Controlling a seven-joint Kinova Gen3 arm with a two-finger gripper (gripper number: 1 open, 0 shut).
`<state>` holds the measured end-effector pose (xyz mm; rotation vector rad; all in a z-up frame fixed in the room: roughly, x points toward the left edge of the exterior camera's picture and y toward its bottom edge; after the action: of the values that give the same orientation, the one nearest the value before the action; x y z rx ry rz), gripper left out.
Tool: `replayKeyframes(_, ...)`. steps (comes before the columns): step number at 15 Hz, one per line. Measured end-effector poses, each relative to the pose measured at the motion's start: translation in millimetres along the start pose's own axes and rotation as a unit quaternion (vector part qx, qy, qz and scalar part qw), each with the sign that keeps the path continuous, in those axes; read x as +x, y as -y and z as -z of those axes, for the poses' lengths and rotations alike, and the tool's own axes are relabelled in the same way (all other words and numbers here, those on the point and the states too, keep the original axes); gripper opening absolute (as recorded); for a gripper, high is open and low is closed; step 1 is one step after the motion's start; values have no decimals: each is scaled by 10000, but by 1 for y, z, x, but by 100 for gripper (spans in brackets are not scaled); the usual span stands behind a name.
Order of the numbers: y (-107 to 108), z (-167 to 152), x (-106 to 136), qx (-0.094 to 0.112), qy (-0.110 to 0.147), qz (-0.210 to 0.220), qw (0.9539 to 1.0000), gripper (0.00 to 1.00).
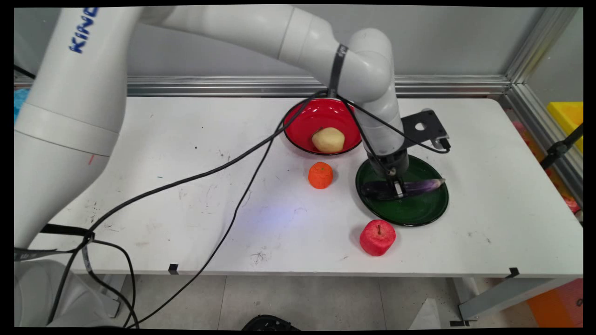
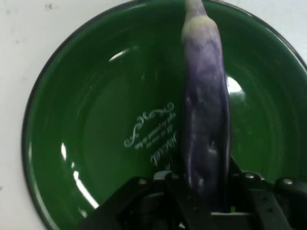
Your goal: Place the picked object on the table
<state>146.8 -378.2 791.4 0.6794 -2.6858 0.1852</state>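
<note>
White and scuffed, the bench (image 1: 186, 153) runs back to a grey wall with an aluminium rail along its foot. We see the claw (image 1: 396, 188) lowered over a green plate (image 1: 419, 211) on the right half of the bench, and it is closed around a long purple eggplant (image 1: 421, 186). In the hand view the eggplant (image 2: 206, 110) rises from between the black fingers (image 2: 189, 199) and stretches across the green plate (image 2: 96, 120), whose centre carries pale scrolled lettering; whether the eggplant rests on the plate or hangs just above it we cannot tell. Behind the plate, near the wall, we find a red bowl (image 1: 312, 116) with a yellowish potato (image 1: 328, 139) lying in it. An orange (image 1: 320, 175) sits on the bench between the bowl and the plate's left rim. A red apple (image 1: 377, 237) stands close to the plate's front rim, near the bench's front edge. Black cables (image 1: 223, 167) trail from the arm across the bench's left side.
</note>
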Motion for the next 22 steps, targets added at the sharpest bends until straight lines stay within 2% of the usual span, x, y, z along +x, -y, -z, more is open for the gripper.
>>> replayKeyframes(7,-13,82,-25,127,-134,-130,9997,0)
replayKeyframes(12,-18,135,-78,99,-46,-377,9992,0)
replayKeyframes(15,-19,154,-117,-19,14,-628,9980,0)
replayKeyframes(17,-19,160,-134,-81,23,-750,9971,0)
replayKeyframes(22,-17,160,-180,-241,25,-1034,9943,0)
